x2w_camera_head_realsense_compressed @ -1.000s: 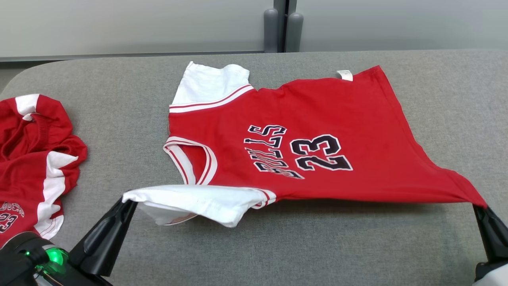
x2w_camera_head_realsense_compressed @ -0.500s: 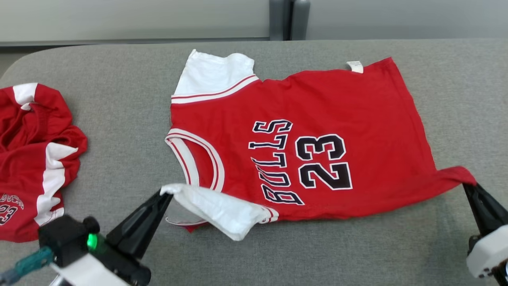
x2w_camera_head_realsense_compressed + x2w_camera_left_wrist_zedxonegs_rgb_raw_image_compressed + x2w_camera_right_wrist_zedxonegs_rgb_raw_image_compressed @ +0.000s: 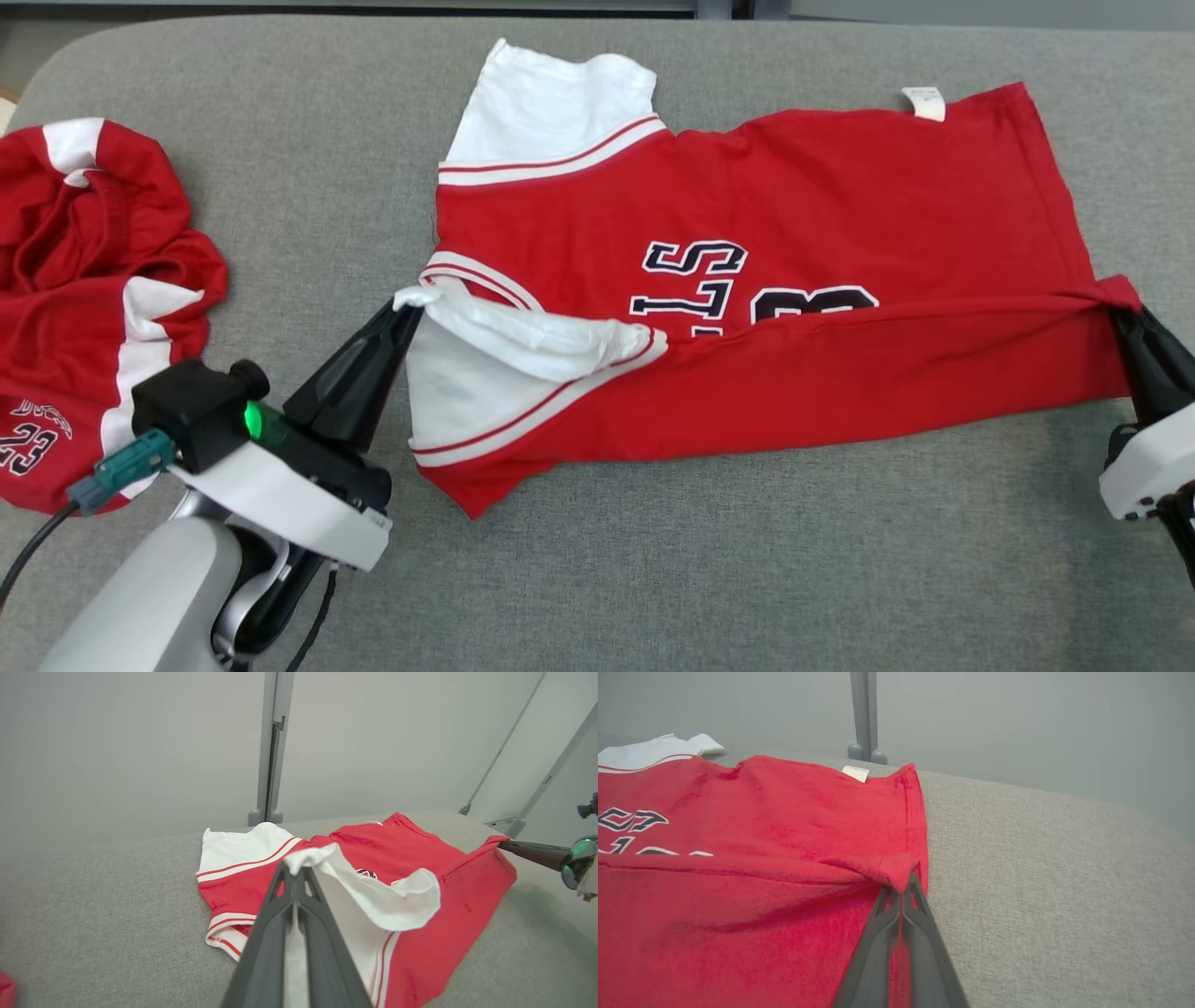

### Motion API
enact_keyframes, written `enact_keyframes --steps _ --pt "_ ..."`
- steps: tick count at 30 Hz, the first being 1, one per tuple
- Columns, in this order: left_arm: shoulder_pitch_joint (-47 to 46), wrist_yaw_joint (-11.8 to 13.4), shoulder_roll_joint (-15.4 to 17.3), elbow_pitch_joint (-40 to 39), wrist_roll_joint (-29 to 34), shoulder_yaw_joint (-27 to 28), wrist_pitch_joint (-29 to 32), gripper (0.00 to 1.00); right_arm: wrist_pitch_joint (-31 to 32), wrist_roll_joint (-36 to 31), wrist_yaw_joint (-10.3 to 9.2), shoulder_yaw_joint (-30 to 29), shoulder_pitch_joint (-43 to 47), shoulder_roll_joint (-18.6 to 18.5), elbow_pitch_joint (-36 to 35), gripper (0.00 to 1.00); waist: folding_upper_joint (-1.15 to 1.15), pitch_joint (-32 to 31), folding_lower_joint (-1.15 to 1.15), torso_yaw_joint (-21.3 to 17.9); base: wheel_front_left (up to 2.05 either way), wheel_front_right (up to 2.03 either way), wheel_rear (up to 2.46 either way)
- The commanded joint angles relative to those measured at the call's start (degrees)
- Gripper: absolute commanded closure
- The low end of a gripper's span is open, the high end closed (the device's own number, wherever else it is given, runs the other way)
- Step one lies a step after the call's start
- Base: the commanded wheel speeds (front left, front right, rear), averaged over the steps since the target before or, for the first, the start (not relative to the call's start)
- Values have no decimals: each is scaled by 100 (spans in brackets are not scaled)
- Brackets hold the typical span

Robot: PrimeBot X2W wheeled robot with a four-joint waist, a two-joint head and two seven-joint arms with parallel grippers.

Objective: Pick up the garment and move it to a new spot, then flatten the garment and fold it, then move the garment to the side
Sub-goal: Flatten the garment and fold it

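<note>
A red jersey with white sleeves point(image 3: 766, 215) point(image 3: 364, 863) point(image 3: 752, 826) lies across the grey table, black "BULLS 23" lettering partly covered. Its near edge is lifted and carried over the body, forming a fold along the middle. My left gripper point(image 3: 408, 305) point(image 3: 299, 870) is shut on the near white sleeve's tip, held above the collar. At the right, my right gripper point(image 3: 1120, 315) point(image 3: 903, 886) is shut on the red hem corner, level with the fold line.
A second red and white garment point(image 3: 89, 299) lies crumpled at the table's left edge, beside my left arm. A white label point(image 3: 924, 101) sticks out at the jersey's far hem. Bare grey table surface point(image 3: 747, 560) stretches along the near side.
Both grippers have carried the jersey's near edge away from me and over its body, covering half the lettering. The head camera has tilted down, shifting the whole picture.
</note>
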Motion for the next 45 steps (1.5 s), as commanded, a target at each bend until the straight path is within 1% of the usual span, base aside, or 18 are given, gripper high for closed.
enact_keyframes --steps 1,4,5,6,7,11,15,19,21,24,27,31,32,38,42,44,45 --pt "-166 -25 -15 86 23 -23 -67 100 -53 -6 -12 -23 -114 4 57 100 0 103 0 32 0 0 0" --pt "-445 -40 -123 340 -28 -66 -255 100 -162 15 -12 -120 -299 100 202 100 0 251 0 70 0 0 0" --pt "-521 -44 -166 429 -65 -60 -314 73 -198 -24 -12 -145 -347 118 247 69 0 294 0 83 0 0 0" --pt "-585 -48 -187 507 -78 -72 -366 25 -256 -54 -12 -144 -380 155 283 31 0 331 0 89 0 0 0" --pt "-632 -49 -213 581 -75 -65 -419 0 -339 -72 -12 -158 -421 210 308 0 0 360 0 90 0 0 0" --pt "-514 -23 -311 707 -52 26 -581 0 -668 -94 -13 -224 -351 284 311 0 0 394 0 73 0 0 0" --pt "36 118 -331 547 -24 110 -635 0 -996 -211 -12 -347 -94 338 304 0 0 372 0 19 0 0 0" --pt "734 297 -283 303 -53 61 -651 0 -1149 -241 -11 -466 174 462 355 0 0 358 0 -10 0 0 0" --pt "1020 354 -303 179 -155 1 -572 0 -1185 -236 -12 -509 274 486 365 0 0 366 0 2 0 0 0" --pt "1255 336 -328 61 -295 -166 -333 0 -1196 -175 -12 -480 365 568 377 0 0 375 0 26 0 0 0" --pt "1313 305 -303 68 -364 -324 -70 0 -1193 -174 -12 -404 310 585 419 0 0 378 0 25 0 0 0" --pt "1346 429 -246 181 -393 -400 230 0 -1147 -169 -12 -284 178 571 468 0 0 382 0 9 0 0 0" --pt "1346 429 -246 181 -393 -400 230 0 -1147 -169 -12 -284 178 571 468 0 0 382 0 9 0 0 0" --pt "1420 629 -193 144 -341 -469 440 0 -1155 -149 -12 -204 69 463 550 0 0 387 0 51 0 0 0" --pt "1330 458 -230 69 -385 -597 529 0 -1143 -114 -12 -158 59 444 605 0 0 364 0 115 0 0 0" --pt "1229 392 -233 67 -300 -639 462 100 -1117 -76 -12 -123 11 448 654 0 0 350 0 126 0 0 0" --pt "1218 369 -238 78 -281 -669 441 100 -1098 -37 -12 -102 -11 453 680 0 0 342 0 127 0 0 0"
